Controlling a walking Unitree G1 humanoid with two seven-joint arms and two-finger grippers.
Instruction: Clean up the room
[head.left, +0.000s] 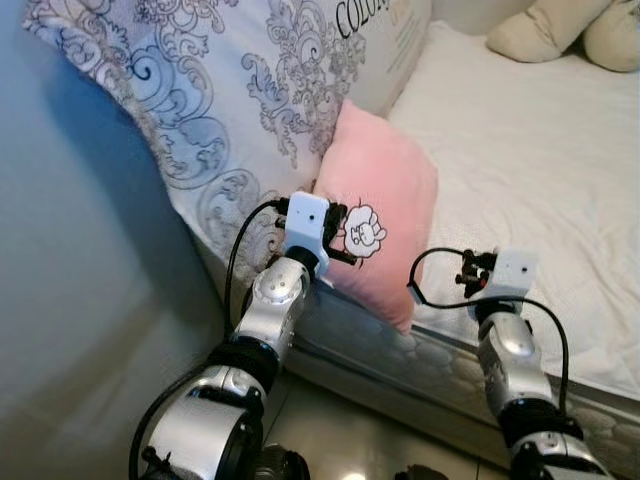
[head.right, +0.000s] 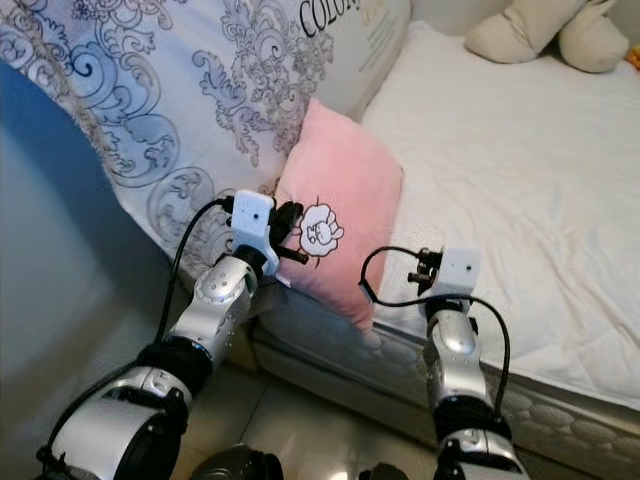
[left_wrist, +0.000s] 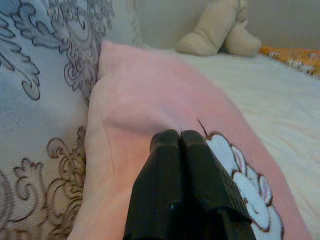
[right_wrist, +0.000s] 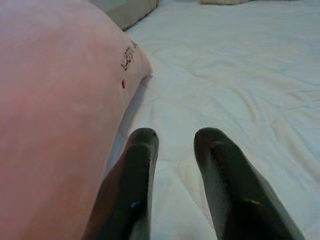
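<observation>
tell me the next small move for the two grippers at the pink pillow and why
Probably open the left gripper so it can pinch the pink pillow. Its fingers are pressed together against the pillow face by the sheep picture, gripping nothing. The right gripper is open over the white mattress beside the pillow's edge, so it could then close in from that side.

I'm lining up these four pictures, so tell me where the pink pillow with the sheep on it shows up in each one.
Left eye view: pink pillow at centre, leaning on the patterned duvet, left gripper at its sheep patch.
Right eye view: centre, slightly left.
Left wrist view: across the middle, behind the shut fingers.
Right wrist view: left side, beside the open right gripper.
Shared landmark: the white mattress.
</observation>
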